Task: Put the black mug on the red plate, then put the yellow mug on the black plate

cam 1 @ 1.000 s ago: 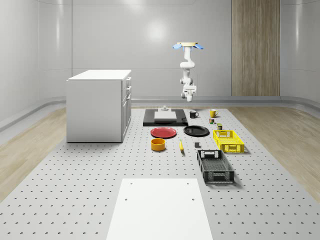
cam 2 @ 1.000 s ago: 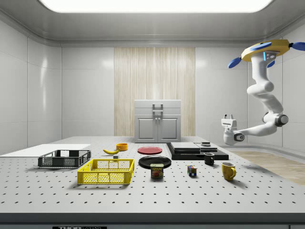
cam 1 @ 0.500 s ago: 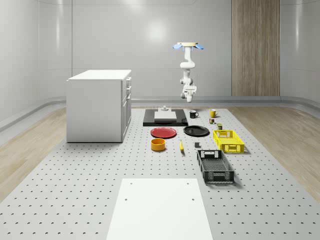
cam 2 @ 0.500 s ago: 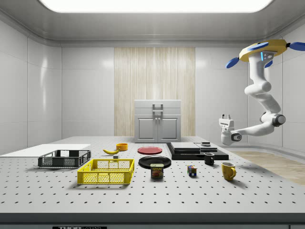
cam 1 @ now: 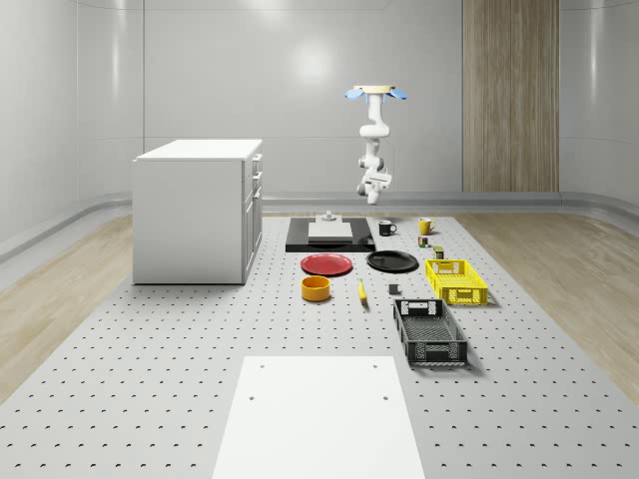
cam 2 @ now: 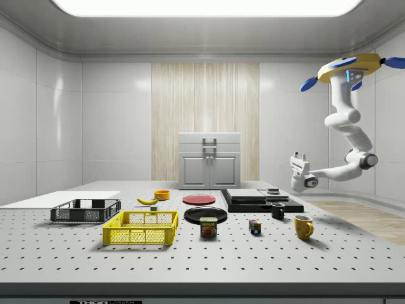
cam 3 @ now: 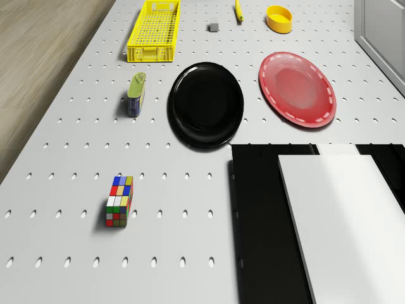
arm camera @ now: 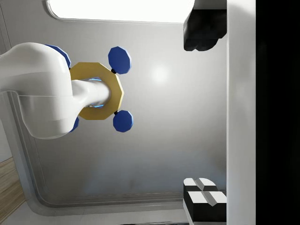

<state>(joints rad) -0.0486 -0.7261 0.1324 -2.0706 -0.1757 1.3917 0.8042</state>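
The drone hovers beyond the table's far end; the gripper has edged nearer the black mug, fingers parted and empty, approach unfinished

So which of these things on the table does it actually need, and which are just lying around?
Needed:
black mug
red plate
yellow mug
black plate

Lying about:
yellow crate
black crate
can
cube
banana
yellow bowl
cabinet
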